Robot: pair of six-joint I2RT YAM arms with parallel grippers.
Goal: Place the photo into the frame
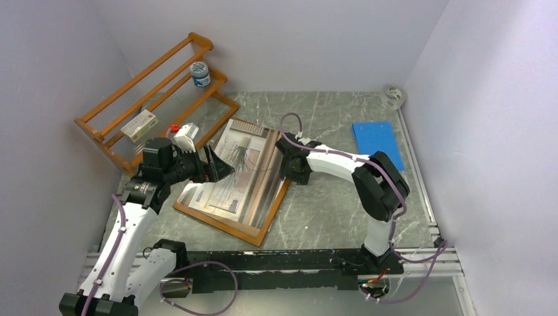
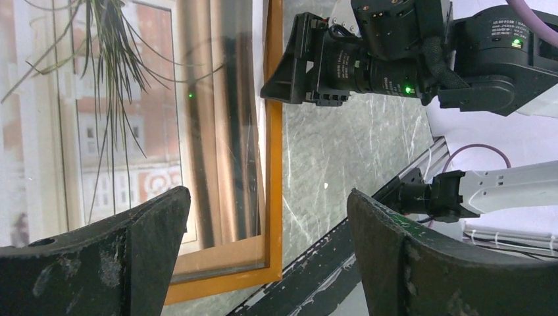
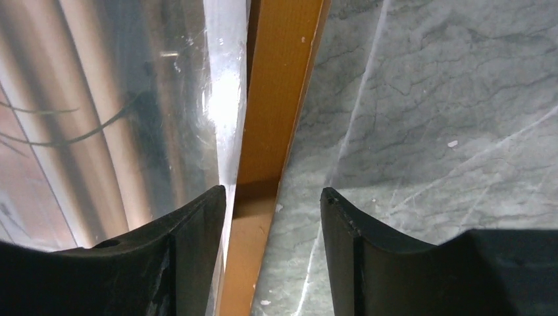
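Large beige-grey paper print of a curtained window and wispy plant, the photo (image 1: 233, 172), lies flat inside the outline of the thin light-brown wooden picture frame (image 1: 220, 226). The frame lies flat on the grey marbled table (image 1: 329, 210), left of centre. Glare runs along the photo's right side; can't tell whether it is fully seated in the recess or just resting on the pane.

Right gripper (image 3: 273, 197) is low at the frame's right rail, jaws partly apart and straddling it, one finger over the glossy edge, the other over bare table. Nothing clamped. Probably there to catch or steady that edge so the print settles square.

Left gripper (image 2: 268, 197) hangs spread wide above the photo's left part, touching nothing. Likely ready to press the sheet down or keep the frame from sliding.

Risk: nipping the rail could skew the frame.

Orange wooden rack (image 1: 151, 85) stands far left, blue sheet (image 1: 377, 139) far right, only the sheet well apart.
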